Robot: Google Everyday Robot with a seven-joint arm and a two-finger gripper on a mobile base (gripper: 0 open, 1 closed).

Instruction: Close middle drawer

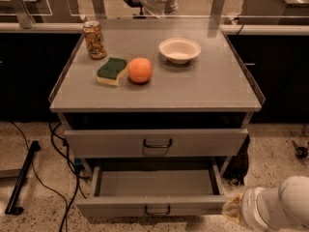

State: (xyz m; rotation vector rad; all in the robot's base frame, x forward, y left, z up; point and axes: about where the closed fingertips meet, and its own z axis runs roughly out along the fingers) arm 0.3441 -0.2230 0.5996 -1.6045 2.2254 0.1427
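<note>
**While the middle drawer stands open: tool at its right front corner, push not yet made**

Although the tabletop point(203, 88) plays no part in the job, its load is noted from left to right: a can point(94, 39), a sponge point(111, 70), an orange point(140, 70) touching or just beside the sponge, and a bowl point(179, 50) standing apart.

Below, again from the left, cables point(58, 187) trail on the floor beside the cabinet. The upper drawer point(203, 143) sits under the tabletop with its front nearly flush. The middle drawer point(154, 183) is pulled well out beneath it, its inside bare and its front carrying a small central handle point(158, 210).

At the far right, the tool point(235, 210) sits low, just beside the right end of the drawer front, on the end of a white arm point(285, 204). Whether it is clenched or released cannot be told, and contact with the front cannot be confirmed.

Assessment: the step in hand is placing the tool for the push, and closing has not begun.

Recommendations:
- Move the tool leftward toward the handle. A push at the corner is likely to skew the drawer on its runners.
- Press flat against the front and drive straight toward the cabinet, level with the runners.
- Keep the pace slow, so that the can and the orange above are not jolted.
- Stop once the front lines up with the upper drawer.
</note>
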